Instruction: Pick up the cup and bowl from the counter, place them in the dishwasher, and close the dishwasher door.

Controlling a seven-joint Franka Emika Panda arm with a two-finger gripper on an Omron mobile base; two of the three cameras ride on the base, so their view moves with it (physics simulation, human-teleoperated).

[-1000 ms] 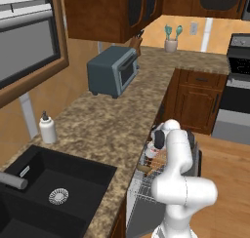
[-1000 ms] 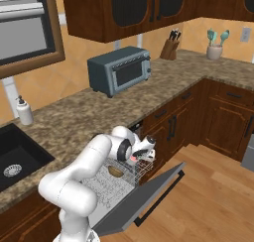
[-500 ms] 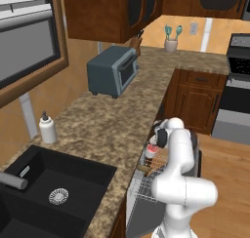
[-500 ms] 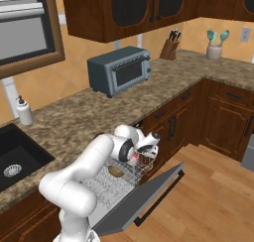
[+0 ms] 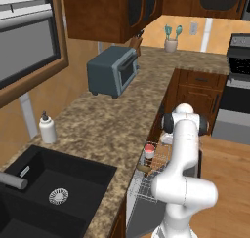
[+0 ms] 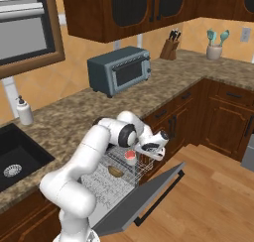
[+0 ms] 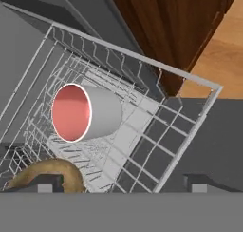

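floor: wood planks point(image 6: 218, 196) | cabinets: dark wood point(image 6: 225, 119) | walls: orange-tan point(image 6: 193, 35)

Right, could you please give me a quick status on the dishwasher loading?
End effector open, above the rack. Cup and bowl both in the rack. Dishwasher door down, not yet closed. Nothing in the way.

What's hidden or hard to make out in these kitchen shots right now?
- Bowl: hand view, cut off by the bottom band and a pincer fingertip.
- Cup: left base view, too small to tell whether it lies or stands.
- Dishwasher door: its outer face turns away in the right base view.
- Rack: left base view, arm covers its right side.
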